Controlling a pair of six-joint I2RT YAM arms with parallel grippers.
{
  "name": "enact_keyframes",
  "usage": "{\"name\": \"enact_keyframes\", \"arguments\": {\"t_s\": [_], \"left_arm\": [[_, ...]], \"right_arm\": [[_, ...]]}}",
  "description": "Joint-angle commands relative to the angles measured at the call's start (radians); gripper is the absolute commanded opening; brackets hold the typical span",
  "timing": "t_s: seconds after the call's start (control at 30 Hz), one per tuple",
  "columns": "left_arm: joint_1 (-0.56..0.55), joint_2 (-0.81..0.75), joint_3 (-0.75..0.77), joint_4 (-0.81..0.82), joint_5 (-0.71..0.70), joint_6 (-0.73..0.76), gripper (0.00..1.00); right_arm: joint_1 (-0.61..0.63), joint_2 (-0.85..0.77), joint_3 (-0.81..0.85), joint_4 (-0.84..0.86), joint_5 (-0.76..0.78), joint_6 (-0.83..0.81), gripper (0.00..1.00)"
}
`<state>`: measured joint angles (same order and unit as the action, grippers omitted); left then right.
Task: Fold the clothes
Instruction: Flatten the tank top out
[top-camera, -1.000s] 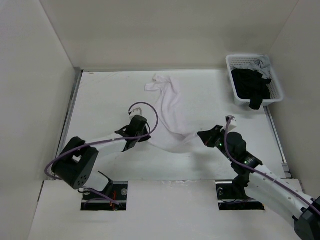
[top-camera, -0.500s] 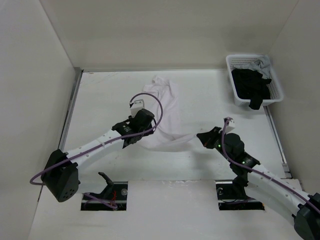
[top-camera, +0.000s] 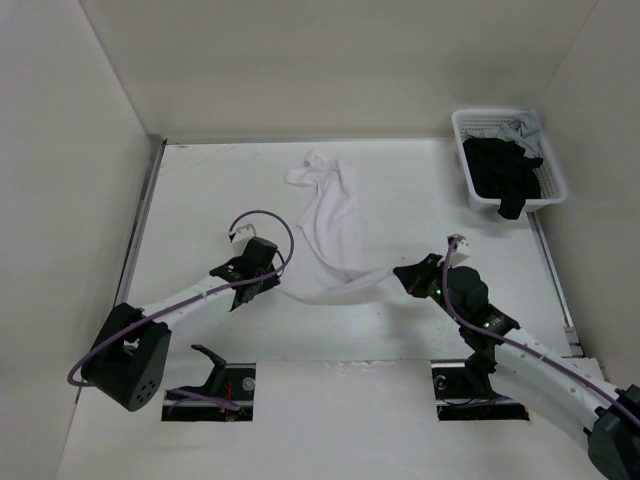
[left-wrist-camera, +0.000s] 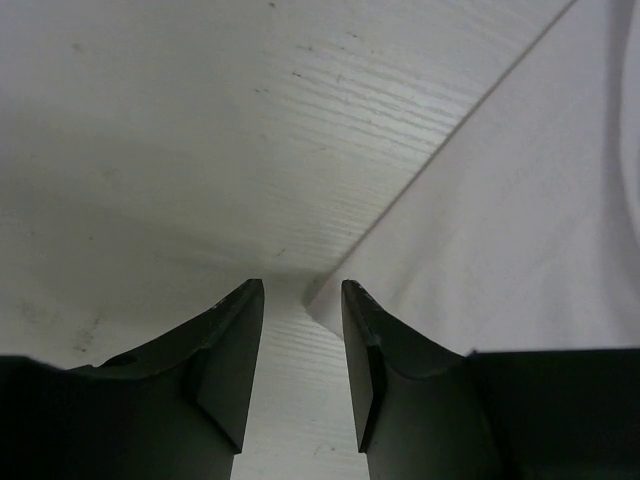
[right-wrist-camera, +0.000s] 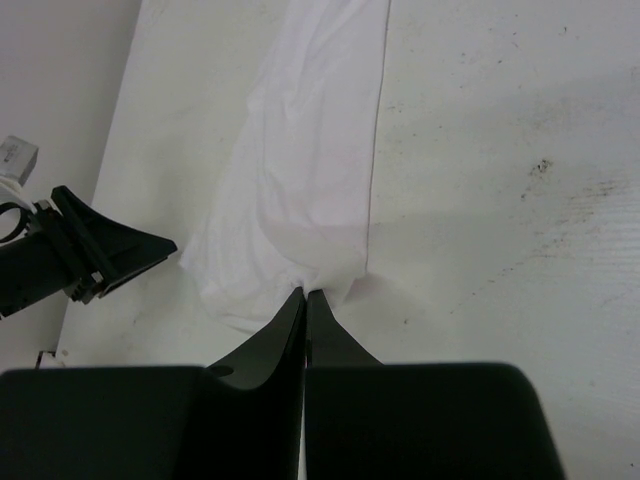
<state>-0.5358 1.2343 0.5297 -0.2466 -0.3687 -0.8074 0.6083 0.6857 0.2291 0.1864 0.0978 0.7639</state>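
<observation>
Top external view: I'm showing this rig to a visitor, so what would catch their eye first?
A white garment lies crumpled in a long strip across the middle of the table, with the right tool shut on its near end and the left tool open just short of a corner. In the far right corner a white lattice basket holds black clothes.

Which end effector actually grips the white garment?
The right end effector, shut on the white garment; the left end effector stands open beside it, holding nothing.

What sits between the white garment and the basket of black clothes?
Nothing: only bare white table separates the white garment from the basket, as the top view shows.
</observation>
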Motion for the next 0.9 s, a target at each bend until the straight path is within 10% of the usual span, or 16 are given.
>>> {"name": "enact_keyframes", "arguments": {"t_s": [0.0, 0.57, 0.87], "left_arm": [[-0.003, 0.027, -0.005, 0.124, 0.099, 0.028, 0.36], [0.007, 0.044, -0.031, 0.073, 0.09, 0.045, 0.36], [0.0, 0.059, -0.022, 0.033, 0.085, 0.059, 0.15]], "right_arm": [[-0.003, 0.006, -0.001, 0.041, 0.01, 0.002, 0.01], [0.001, 0.006, 0.021, 0.036, 0.029, 0.006, 0.01], [0.001, 0.005, 0.016, 0.031, 0.034, 0.009, 0.01]]}}
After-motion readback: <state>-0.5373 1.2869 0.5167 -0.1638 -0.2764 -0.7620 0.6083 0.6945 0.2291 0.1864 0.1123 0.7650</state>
